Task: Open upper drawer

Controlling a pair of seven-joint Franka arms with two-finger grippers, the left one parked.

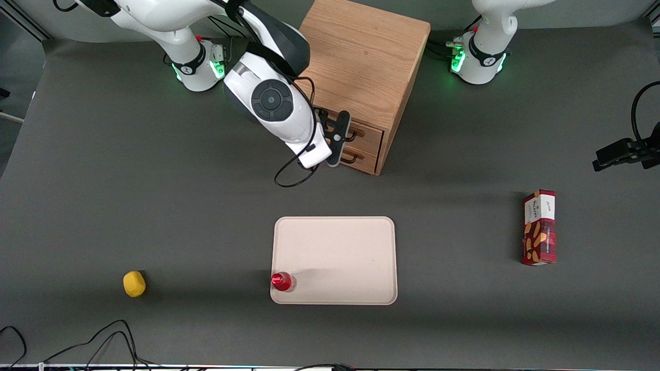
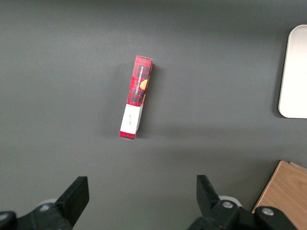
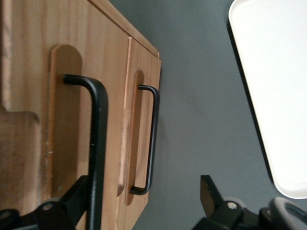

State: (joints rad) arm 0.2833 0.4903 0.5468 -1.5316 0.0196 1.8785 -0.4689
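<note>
The light oak cabinet (image 1: 363,56) stands at the table's back, with two drawers in its front. The upper drawer (image 1: 370,135) looks shut or nearly so, and its black wire handle (image 3: 97,143) is close to the camera in the right wrist view. The lower drawer (image 1: 365,161) sits beneath it with a matching handle (image 3: 152,139). My right gripper (image 1: 337,138) is directly in front of the drawers, at handle height. It is open (image 3: 141,206). The upper handle stands between the fingers, right beside one fingertip (image 3: 76,199). Nothing is gripped.
A cream tray (image 1: 335,242) lies nearer the front camera than the cabinet, with a red-capped bottle (image 1: 282,281) at its near corner. A yellow lemon-like object (image 1: 134,284) lies toward the working arm's end. A red snack box (image 1: 539,226) lies toward the parked arm's end.
</note>
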